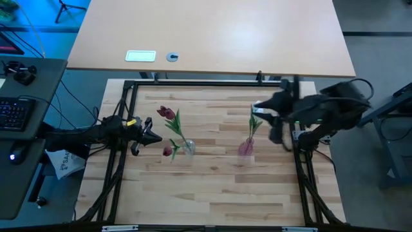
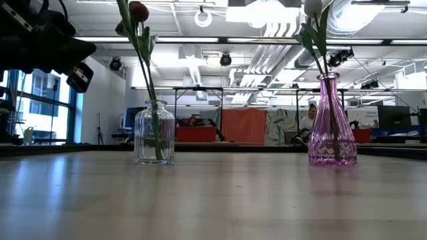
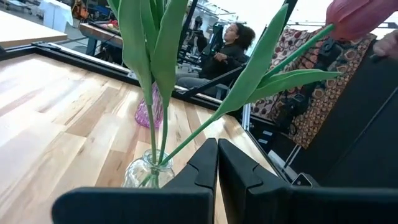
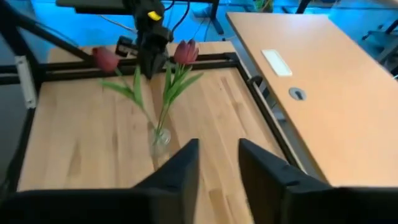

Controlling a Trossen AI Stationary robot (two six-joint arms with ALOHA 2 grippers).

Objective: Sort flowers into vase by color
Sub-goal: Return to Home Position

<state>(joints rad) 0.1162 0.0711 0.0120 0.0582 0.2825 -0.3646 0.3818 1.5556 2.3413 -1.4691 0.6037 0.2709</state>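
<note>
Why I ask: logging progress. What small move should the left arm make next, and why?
Probably pull the left gripper straight back from the clear glass vase: it is shut on nothing, close to the dark red tulips, and the white tulips stand in the pink glass vase.

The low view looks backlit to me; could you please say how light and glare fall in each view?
Low view: bright ceiling lights behind the pink vase nearly swallow the white flower head, and the table carries a pale sheen. High view: even light, no hard shadows. Left wrist view: a washed-out white patch behind the green leaves. Right wrist view: blue glow beyond the transparent vase.
</note>
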